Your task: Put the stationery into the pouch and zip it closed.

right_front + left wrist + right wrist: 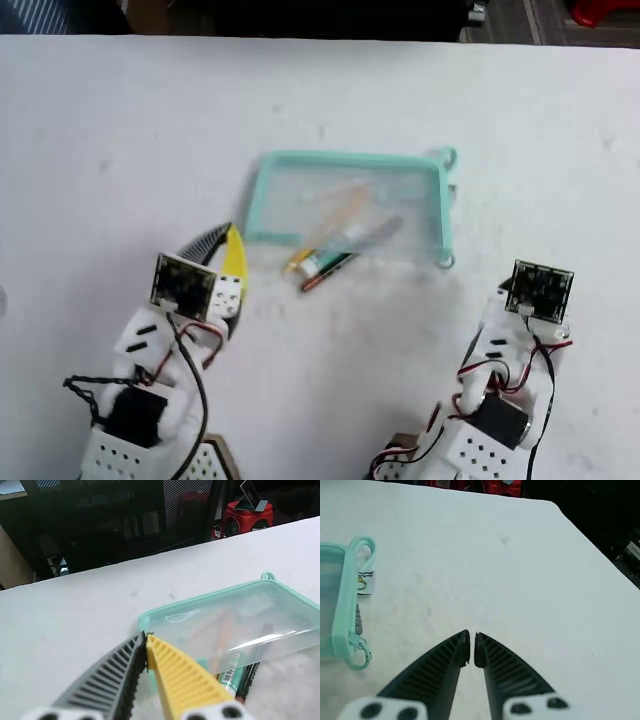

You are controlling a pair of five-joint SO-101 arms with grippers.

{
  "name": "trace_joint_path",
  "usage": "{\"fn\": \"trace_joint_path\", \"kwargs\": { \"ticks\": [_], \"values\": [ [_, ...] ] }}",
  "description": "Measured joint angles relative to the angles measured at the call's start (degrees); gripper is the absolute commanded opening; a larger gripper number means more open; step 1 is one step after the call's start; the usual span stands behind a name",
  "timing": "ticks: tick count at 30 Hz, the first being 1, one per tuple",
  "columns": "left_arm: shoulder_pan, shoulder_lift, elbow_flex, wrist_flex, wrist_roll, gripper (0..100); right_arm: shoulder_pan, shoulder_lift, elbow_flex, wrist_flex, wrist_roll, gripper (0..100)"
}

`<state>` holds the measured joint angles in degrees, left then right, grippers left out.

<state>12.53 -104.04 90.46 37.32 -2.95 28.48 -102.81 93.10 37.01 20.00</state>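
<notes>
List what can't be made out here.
- Stationery count and types: high view, blurred behind the pouch wall.
- Whether the left gripper pinches the pouch corner: left wrist view, hidden under the gripper itself.
- Most of the pouch: right wrist view, cut off by the picture edge.

Veiled contents, cropped edges
Through the frosted pouch [345, 158] the stationery [345, 240] reads as blurred streaks, kinds untellable; the right wrist view crops the pouch, the high view's lower edge both arms [150, 390].
</notes>
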Motion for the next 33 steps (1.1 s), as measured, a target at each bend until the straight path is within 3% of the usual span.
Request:
{"fn": "trace_joint_path", "kwargs": {
  "ticks": [3, 8, 17, 23, 33],
  "values": [
    [0.00, 0.00, 0.00, 0.00, 0.00, 2, -2.99, 0.00, -6.42, 1.85, 1.23, 2.0],
    [0.00, 0.00, 2.11, -1.32, -4.22, 2, -14.24, 1.14, -22.42, 8.44, 5.63, 1.9],
    [0.00, 0.00, 3.78, -4.13, -5.10, 2, -21.80, 31.82, -49.67, 18.46, 1.93, 1.7],
    [0.00, 0.00, 3.78, -4.13, -5.10, 2, -21.98, 52.75, -60.04, 24.35, -3.16, 1.8],
    [0.00, 0.00, 3.78, -4.13, -5.10, 2, -14.77, 73.93, -60.75, 13.89, -2.99, 1.7]
  ]
}}
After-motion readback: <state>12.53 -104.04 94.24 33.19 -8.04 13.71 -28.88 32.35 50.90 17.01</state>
